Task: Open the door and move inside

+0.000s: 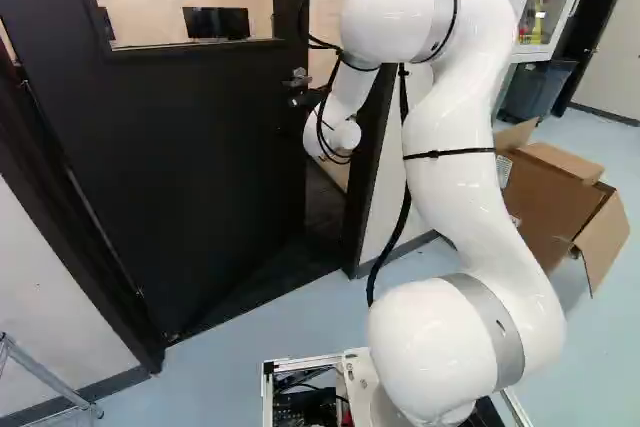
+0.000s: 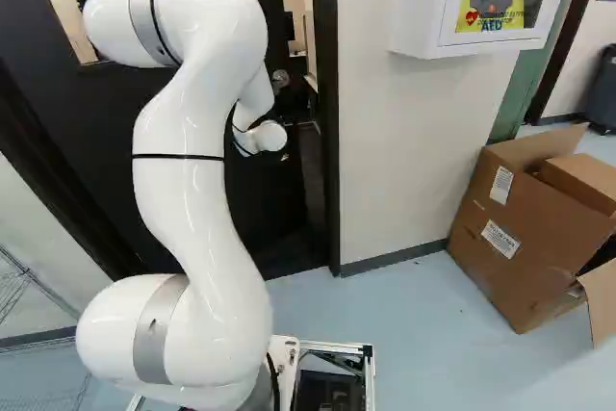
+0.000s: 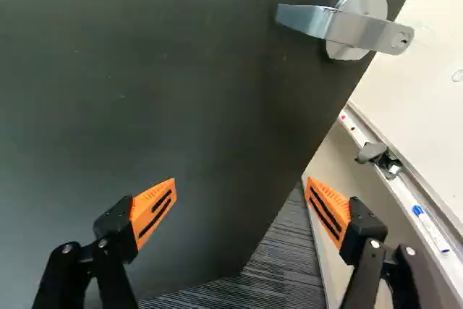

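Right base view: a cardboard box (image 2: 499,233) stands right of the door (image 2: 96,113).

Door (image 1: 200,147) top cut off; whiteboard marks (image 3: 458,76) unreadable.

An open cardboard box (image 2: 525,262) stands by the white wall (image 2: 404,151).

A smooth, matt door (image 3: 145,106) stood ahead of the claw (image 3: 241,184), its lever handle (image 3: 304,21) softly shining metal. Ribbed cloth-like carpet (image 3: 282,269) lay beyond, glossy arm (image 1: 460,207) casing gleamed behind, and a cardboard box (image 1: 545,202) sat to its right.
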Available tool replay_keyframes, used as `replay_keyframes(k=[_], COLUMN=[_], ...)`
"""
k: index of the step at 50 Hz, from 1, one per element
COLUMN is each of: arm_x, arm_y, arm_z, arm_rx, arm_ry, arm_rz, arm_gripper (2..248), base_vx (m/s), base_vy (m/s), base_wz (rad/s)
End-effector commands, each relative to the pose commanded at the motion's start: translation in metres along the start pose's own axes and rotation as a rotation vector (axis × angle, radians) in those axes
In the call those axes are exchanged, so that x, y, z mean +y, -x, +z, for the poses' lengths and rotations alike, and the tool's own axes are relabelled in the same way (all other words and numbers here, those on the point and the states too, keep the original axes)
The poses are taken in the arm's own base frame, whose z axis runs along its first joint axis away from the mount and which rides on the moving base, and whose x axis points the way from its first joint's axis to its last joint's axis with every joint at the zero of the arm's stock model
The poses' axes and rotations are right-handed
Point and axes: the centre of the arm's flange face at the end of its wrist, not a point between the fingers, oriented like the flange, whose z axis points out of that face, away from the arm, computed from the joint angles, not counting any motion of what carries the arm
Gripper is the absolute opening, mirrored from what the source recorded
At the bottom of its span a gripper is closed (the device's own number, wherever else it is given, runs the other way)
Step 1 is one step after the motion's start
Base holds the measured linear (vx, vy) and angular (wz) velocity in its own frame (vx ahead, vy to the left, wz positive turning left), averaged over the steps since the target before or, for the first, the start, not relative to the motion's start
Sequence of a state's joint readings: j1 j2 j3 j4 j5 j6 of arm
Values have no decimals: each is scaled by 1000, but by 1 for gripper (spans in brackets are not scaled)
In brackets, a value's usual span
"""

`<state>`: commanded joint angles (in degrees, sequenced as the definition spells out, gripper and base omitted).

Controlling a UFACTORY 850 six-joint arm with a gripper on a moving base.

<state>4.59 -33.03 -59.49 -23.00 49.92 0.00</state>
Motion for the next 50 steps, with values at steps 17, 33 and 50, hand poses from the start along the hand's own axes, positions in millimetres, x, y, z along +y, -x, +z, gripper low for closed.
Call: replay_keyframes(k=[17, 33, 50], arm_x=[-8, -16, -24], arm_y=[2, 5, 8], arm_z=[-32, -62, -94], arm_rx=[-34, -58, -77], arm_ry=[47, 92, 142], arm_rz=[53, 102, 153], arm_gripper=[247, 247, 247], base_vx=[0, 0, 0], base_vy=[0, 0, 0], base_wz=[0, 0, 0])
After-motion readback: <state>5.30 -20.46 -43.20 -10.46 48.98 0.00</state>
